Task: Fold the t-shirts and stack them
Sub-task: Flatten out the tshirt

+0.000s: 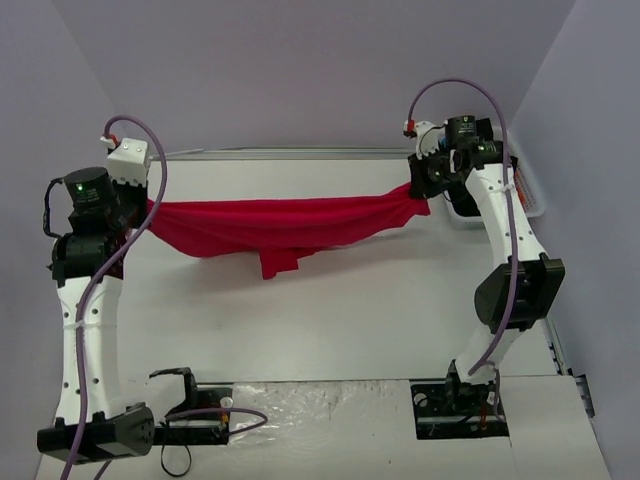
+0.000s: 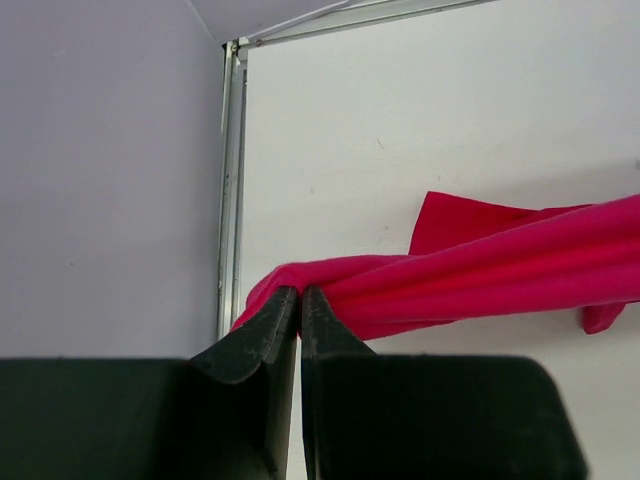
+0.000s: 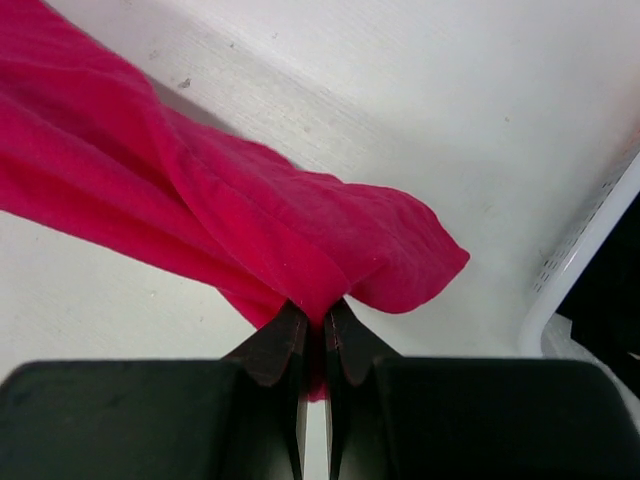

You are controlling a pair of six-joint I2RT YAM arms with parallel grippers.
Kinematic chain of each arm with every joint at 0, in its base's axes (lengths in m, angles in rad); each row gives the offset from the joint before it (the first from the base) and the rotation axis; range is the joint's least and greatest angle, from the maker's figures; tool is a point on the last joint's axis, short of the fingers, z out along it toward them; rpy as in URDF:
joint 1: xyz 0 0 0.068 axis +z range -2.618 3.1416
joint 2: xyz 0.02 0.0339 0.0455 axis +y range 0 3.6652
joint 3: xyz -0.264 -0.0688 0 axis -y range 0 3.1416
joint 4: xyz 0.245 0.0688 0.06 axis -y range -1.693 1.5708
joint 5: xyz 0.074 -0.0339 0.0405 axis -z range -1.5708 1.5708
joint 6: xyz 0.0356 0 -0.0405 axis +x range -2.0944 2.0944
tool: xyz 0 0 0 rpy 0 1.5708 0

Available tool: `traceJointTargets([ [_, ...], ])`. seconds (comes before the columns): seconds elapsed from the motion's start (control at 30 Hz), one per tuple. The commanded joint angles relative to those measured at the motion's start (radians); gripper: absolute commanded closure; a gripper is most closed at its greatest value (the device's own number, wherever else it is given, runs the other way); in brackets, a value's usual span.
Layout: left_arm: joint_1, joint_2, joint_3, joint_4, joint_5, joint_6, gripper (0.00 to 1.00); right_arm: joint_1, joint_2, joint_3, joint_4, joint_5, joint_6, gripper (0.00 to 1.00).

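Stretching the red t-shirt (image 1: 280,225) between them, left gripper (image 2: 298,292) and right gripper (image 3: 315,310) each pinch an end above the table (image 1: 350,310), probably to spread it flat for folding.

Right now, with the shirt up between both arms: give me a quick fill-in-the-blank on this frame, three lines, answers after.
1. The t-shirt strung between the two arms is ____ in colour.
2. The left gripper and the right gripper are both ____ on its cloth, one at each end.
3. The white basket stands next to the ____ arm.
Missing words: red; shut; right.
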Motion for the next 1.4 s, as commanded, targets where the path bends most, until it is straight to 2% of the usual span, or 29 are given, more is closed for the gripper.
traceJointTargets([
  [0.0,0.007,-0.076,-0.028,0.009,0.047,0.045,0.98,-0.007,-0.104,-0.062,-0.019,0.023,0.005,1.00],
  [0.17,0.007,-0.139,-0.114,0.026,0.087,0.083,0.98,-0.009,-0.170,-0.215,-0.025,-0.002,-0.051,1.00],
  [0.37,0.007,-0.220,-0.137,0.058,0.082,0.074,0.98,-0.009,-0.310,-0.288,-0.059,-0.065,-0.120,1.00],
  [0.5,0.007,-0.256,-0.082,0.099,0.053,0.011,0.98,-0.014,-0.368,-0.241,-0.058,-0.069,-0.105,1.00],
  [0.57,0.010,-0.227,0.008,0.080,0.050,-0.043,0.98,-0.020,-0.378,-0.202,-0.058,-0.079,-0.088,1.00],
  [0.73,0.020,-0.151,0.082,0.092,0.116,-0.086,0.98,-0.020,-0.373,-0.128,-0.007,-0.059,-0.056,1.00],
  [0.93,0.020,-0.033,-0.042,0.213,0.064,-0.068,0.98,-0.033,-0.186,-0.110,0.093,0.047,-0.012,1.00],
  [1.07,0.018,0.112,-0.102,0.324,0.024,-0.052,0.98,-0.034,0.030,-0.024,0.102,0.141,0.018,1.00],
  [1.2,0.011,0.243,-0.126,0.426,-0.002,-0.052,0.98,-0.032,0.176,0.055,0.139,0.206,0.047,1.00],
  [1.23,0.007,0.269,-0.126,0.444,-0.007,-0.052,0.98,-0.032,0.204,0.074,0.145,0.219,0.061,0.67],
  [1.27,0.001,0.324,-0.122,0.461,-0.016,-0.051,0.98,-0.032,0.254,0.114,0.151,0.236,0.068,0.54],
  [1.3,-0.009,0.353,-0.116,0.486,-0.013,-0.049,0.98,-0.032,0.277,0.128,0.169,0.260,0.076,0.53],
  [1.33,-0.017,0.379,-0.111,0.498,-0.013,-0.041,0.98,-0.032,0.293,0.137,0.180,0.263,0.088,0.44],
  [1.37,-0.034,0.425,-0.103,0.522,-0.019,-0.038,0.98,-0.029,0.320,0.152,0.183,0.270,0.090,0.30],
])
